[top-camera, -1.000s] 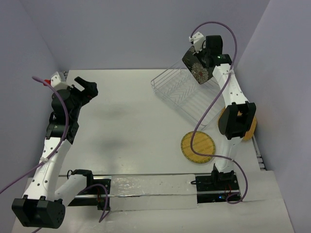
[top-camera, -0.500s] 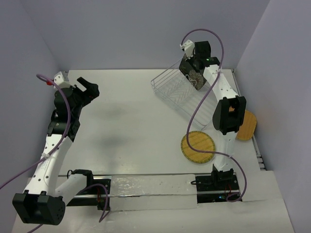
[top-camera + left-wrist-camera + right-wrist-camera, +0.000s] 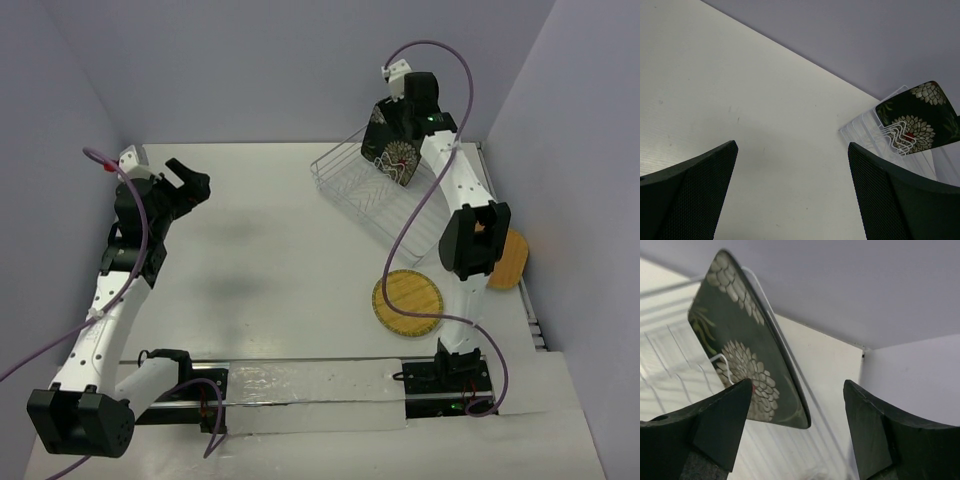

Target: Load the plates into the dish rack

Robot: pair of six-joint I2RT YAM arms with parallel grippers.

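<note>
The square black plate with white-red flowers (image 3: 395,160) stands on edge at the far end of the wire dish rack (image 3: 365,195), leaning among the prongs. My right gripper (image 3: 388,135) hovers just above it, open; in the right wrist view the plate (image 3: 740,355) sits apart from both fingers (image 3: 715,430). The round yellow woven plate (image 3: 407,303) lies flat on the table. Beside it the orange-tan wooden plate (image 3: 512,258) is partly hidden by my right arm. My left gripper (image 3: 185,180) is open and empty at the far left; it sees the black plate (image 3: 917,120) in the rack (image 3: 865,132).
The rack sits at an angle near the back right corner, close to the back wall and the right wall. A white strip with the arm bases (image 3: 300,385) runs along the near edge.
My right gripper brought the black plate down into the rack's far end and opened off it. The left arm shifted slightly.
</note>
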